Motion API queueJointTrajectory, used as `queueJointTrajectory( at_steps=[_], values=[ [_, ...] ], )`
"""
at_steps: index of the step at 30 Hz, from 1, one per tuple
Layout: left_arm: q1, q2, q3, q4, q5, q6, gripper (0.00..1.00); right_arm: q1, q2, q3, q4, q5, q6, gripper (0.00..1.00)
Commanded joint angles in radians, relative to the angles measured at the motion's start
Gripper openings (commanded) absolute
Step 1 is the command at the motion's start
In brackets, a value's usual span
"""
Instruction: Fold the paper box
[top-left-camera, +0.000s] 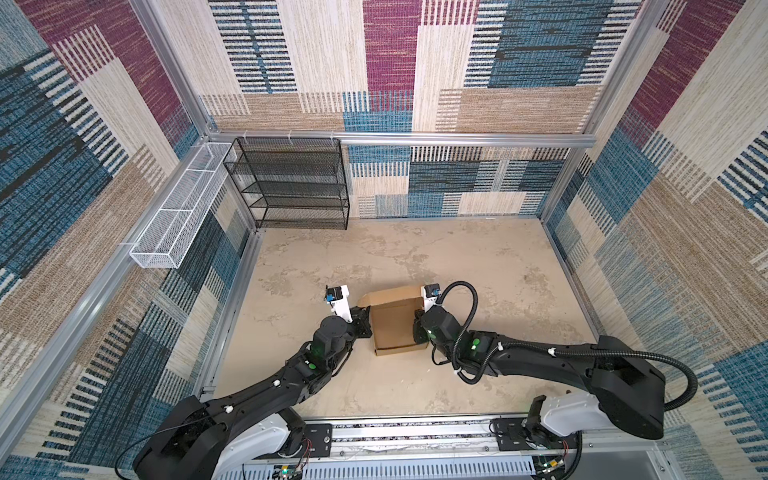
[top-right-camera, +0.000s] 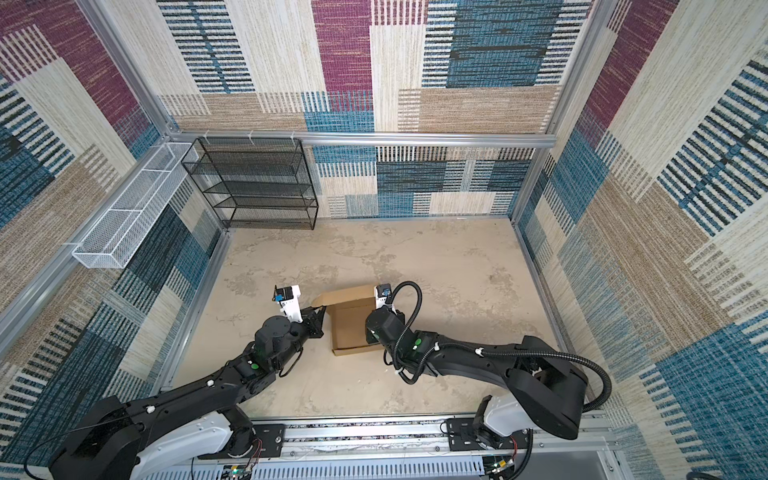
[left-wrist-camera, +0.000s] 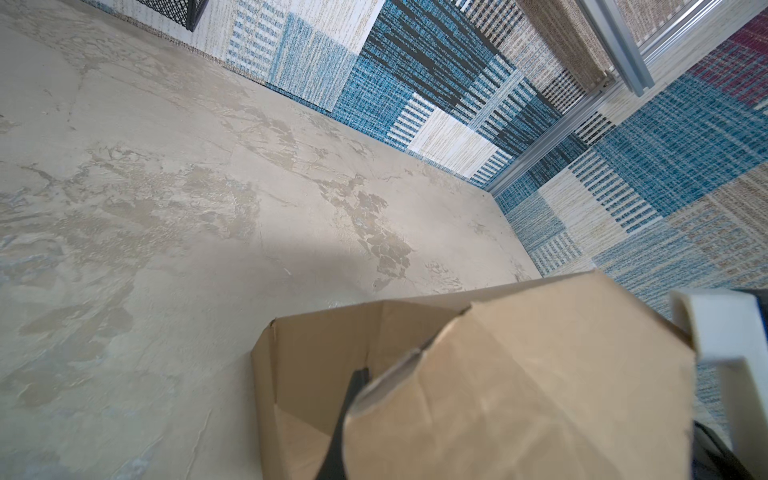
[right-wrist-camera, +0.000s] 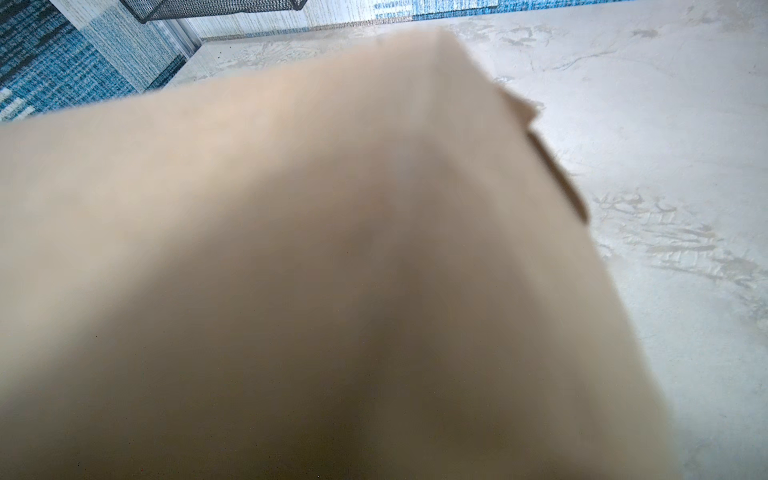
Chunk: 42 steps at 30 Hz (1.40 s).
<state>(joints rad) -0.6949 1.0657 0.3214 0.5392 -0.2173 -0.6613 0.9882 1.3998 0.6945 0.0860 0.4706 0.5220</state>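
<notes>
In both top views the paper box (top-left-camera: 392, 328) sits on the worktop (top-left-camera: 478, 266) at lower middle, its lid flap (top-left-camera: 390, 296) raised along the upper edge. The left fingers (top-left-camera: 365, 310) meet the flap's left end, and the right fingers (top-left-camera: 417, 332) meet the right wall (clenched, though on what is hidden).

Left wrist view — fingers pinched on the flap's curling end.

Right wrist view: mostly blurred cardboard.

Best, I'd say, to bring the flap over evenly, without creasing it.
</notes>
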Motion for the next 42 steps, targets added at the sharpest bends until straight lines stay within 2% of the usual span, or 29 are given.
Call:
queueJointTrajectory(
  at_steps=[1, 7, 14, 19, 33, 42],
  values=[
    [-0.002, 0.008, -0.01, -0.16, 0.028, -0.033, 0.0, 0.001, -0.01, -0.007, 0.026, -0.004, 0.006, 0.11],
    [-0.002, 0.002, -0.011, -0.163, 0.017, -0.035, 0.0, 0.001, -0.049, -0.022, 0.007, -0.017, 0.023, 0.17],
    [-0.002, -0.001, 0.0, -0.178, 0.009, -0.025, 0.0, 0.001, -0.138, -0.045, -0.064, -0.027, 0.009, 0.33],
    [-0.002, -0.005, 0.001, -0.18, 0.01, -0.023, 0.0, 0.0, -0.189, -0.068, -0.082, -0.029, -0.011, 0.39],
    [-0.002, -0.004, 0.007, -0.182, 0.016, -0.014, 0.0, -0.047, -0.11, -0.039, -0.008, -0.015, -0.055, 0.36],
    [-0.002, 0.002, 0.009, -0.182, 0.016, -0.015, 0.0, -0.091, -0.063, 0.005, 0.021, -0.054, -0.117, 0.36]
  ],
)
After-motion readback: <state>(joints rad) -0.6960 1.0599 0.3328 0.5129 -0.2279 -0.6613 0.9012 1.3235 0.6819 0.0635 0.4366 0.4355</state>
